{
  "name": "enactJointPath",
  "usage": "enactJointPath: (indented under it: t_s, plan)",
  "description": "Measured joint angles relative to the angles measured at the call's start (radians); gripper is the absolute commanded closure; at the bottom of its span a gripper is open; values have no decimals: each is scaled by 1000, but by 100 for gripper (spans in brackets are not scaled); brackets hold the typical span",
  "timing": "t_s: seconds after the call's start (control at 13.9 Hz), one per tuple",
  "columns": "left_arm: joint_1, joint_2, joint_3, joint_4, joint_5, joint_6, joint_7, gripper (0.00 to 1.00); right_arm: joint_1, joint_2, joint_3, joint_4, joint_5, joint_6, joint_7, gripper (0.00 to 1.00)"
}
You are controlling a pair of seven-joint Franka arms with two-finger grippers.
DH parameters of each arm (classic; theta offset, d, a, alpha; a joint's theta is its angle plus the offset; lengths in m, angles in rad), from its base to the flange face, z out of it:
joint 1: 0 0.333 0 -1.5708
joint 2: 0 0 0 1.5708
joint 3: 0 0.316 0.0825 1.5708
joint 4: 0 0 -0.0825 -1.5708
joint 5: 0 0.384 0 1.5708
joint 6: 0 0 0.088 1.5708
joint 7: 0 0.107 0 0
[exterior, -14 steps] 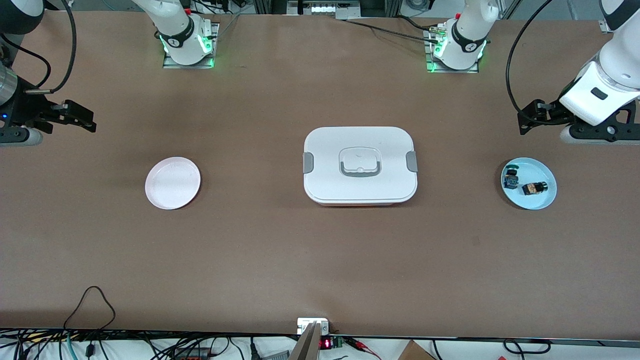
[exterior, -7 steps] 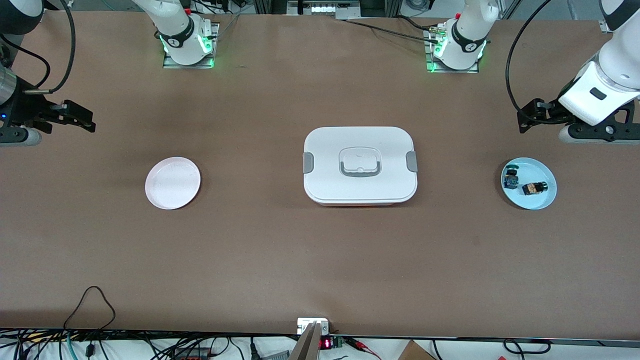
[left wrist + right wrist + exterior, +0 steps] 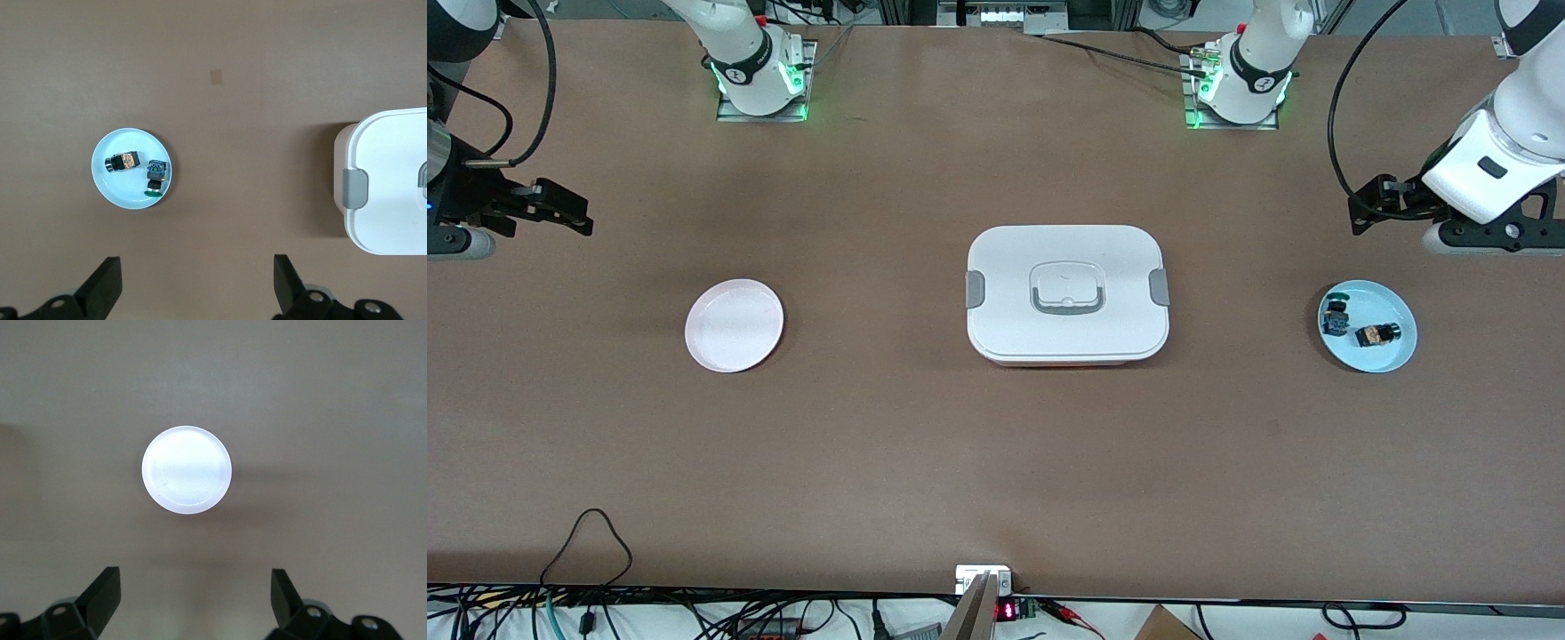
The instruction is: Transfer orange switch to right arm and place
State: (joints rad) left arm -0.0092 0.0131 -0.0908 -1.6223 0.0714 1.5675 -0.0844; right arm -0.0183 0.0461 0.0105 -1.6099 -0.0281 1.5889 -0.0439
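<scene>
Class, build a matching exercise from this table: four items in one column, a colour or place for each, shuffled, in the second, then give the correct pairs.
1. orange switch
2. lunch box
3. pink plate
4. blue-topped switch

A. toward the right arm's end, bare
B. mid-table, lid on
C. on the blue plate, nearer the box
D. on the blue plate, nearer the table's end

Pairs: 1-D, 2-B, 3-A, 4-C

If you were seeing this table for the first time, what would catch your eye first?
A big white lidded box sits mid-table. Toward the left arm's end, a blue plate holds the orange switch and a blue-topped switch; an empty pink plate lies toward the right arm's end.
</scene>
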Motion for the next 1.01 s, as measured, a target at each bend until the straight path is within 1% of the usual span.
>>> enactJointPath:
  t_s: [0.14,0.36,0.72,1.01]
  plan:
    - [6,1,6,1,-12,-41,0,0,-2,0,0,0,0,1,0,0]
    - [17,6,13,15,-48,-57,1,0,-2,0,0,0,0,2,0,0]
    - [34,59,13,51,-50,-67,1,0,-1,0,3,0,1,3,0,0]
    - [81,109,14,52,-50,-89,1,0,-1,0,7,1,3,4,5,0]
